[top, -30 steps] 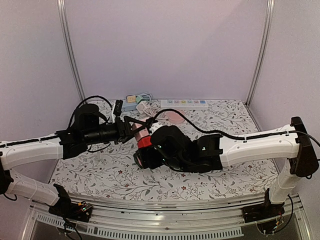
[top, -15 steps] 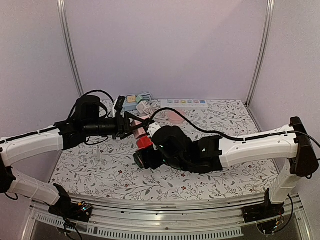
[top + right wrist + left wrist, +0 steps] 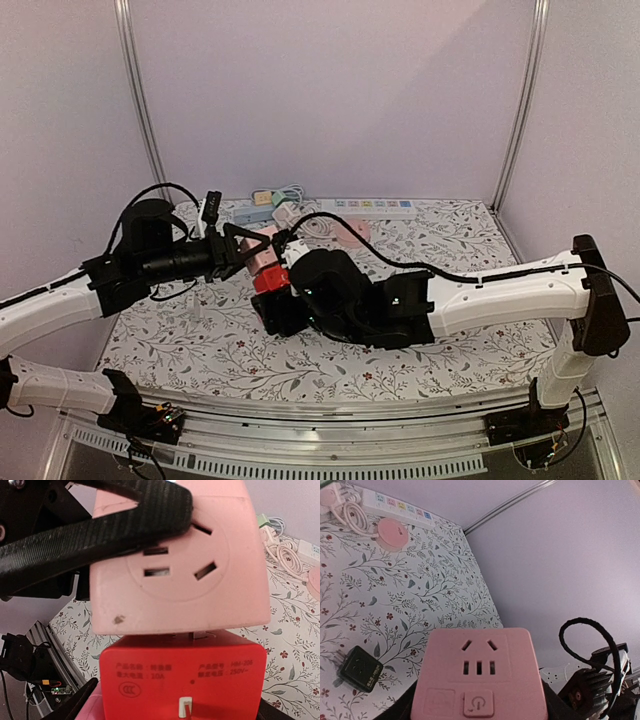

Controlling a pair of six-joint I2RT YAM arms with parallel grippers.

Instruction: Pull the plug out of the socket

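The left fingers (image 3: pixel 100 530) are clamped on the pink socket (image 3: pixel 262 252), a cube held up in the air above the table (image 3: pixel 480 340), near its left middle. One black finger lies across the cube's round outlet face in the right wrist view. The left wrist view shows another face of the cube, with two rows of slots and a small power button under them.

The red plug (image 3: pixel 182 675) is partly out of one side of the pink socket, its metal prongs showing in the narrow gap between the two. The right fingers (image 3: pixel 80 702) grip the red plug from both sides, so both arms meet at this one spot. From above, the red plug shows just below and to the right of the pink cube, with the right wrist bulking close behind it.

On the table lies a small black adapter (image 3: pixel 357 667), well apart from the rest. Along the far edge runs a white power strip (image 3: pixel 366 206). Near it are a round pink disc (image 3: pixel 390 530) and a coiled white cord (image 3: pixel 350 515).
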